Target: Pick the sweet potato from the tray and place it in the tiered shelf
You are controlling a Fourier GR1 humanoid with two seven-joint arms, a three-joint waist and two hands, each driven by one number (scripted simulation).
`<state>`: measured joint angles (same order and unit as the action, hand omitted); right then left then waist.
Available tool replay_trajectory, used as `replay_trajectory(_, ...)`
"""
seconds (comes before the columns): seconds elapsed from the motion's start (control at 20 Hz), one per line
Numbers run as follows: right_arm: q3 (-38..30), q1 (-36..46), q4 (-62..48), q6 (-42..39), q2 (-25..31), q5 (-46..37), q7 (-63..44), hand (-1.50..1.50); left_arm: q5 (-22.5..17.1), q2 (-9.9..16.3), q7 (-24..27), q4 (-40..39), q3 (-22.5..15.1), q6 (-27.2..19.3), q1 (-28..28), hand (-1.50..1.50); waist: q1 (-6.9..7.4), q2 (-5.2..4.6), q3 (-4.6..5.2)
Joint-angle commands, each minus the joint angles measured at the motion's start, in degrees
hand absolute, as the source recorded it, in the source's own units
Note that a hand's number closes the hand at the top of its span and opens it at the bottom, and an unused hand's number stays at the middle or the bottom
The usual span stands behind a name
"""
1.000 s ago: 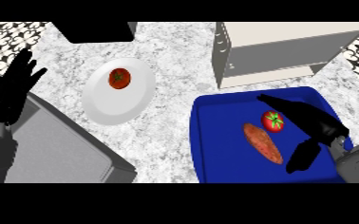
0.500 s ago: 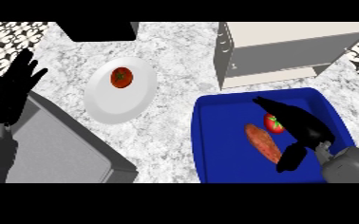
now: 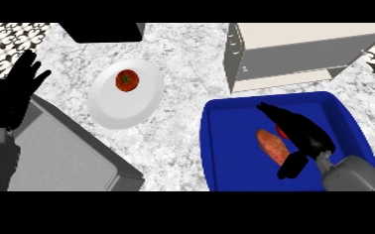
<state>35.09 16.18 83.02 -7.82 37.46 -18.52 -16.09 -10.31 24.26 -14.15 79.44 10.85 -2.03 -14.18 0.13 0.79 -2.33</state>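
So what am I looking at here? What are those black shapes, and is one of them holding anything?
You are looking steeply down from the robot's head at a speckled counter. The black shapes are its hands. The right robot hand is over a blue tray, its open fingers not yet closed around an orange sweet potato that lies in it; whether they touch it is unclear. The left robot hand rests open at the left edge. A white plate carries a tomato, and the pale tiered shelf stands beyond the tray.
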Motion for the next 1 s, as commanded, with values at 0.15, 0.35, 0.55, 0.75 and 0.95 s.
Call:
replay_trajectory(0.15, 1.45, -0.16, -2.73, 1.03, -3.0, -1.2, 2.83, -1.5, -0.95, -8.48, -2.83, -5.39, -5.7, 2.1, 6.07, 0.0, 0.07, -1.67, 2.35)
replay_trajectory(0.35, 8.02, 1.59, -3.73, -3.82, 0.04, -6.78, 7.71, 1.5, -1.55, -8.97, -3.23, -4.46, -6.01, 3.84, 6.55, 0.0, 1.6, -1.69, 2.38)
replay_trajectory(0.55, 6.89, -0.5, -4.22, -2.65, -2.22, -4.17, 9.7, 1.5, -1.38, -8.74, -3.35, -4.03, -4.76, 3.83, 7.11, 0.0, 0.58, -1.21, 2.33)
replay_trajectory(0.75, 5.93, 0.08, -3.42, -0.63, -3.27, -3.94, 13.57, 1.5, 0.03, -9.67, -2.8, -5.1, -4.54, 2.6, 6.18, 0.0, -0.55, -1.33, 2.35)
replay_trajectory(0.95, 4.98, -0.41, -1.13, 1.82, -5.28, -3.94, 12.02, 1.5, -0.39, -10.19, -3.98, -4.48, -4.18, 3.31, 6.84, 0.0, -0.78, -0.91, 2.39)
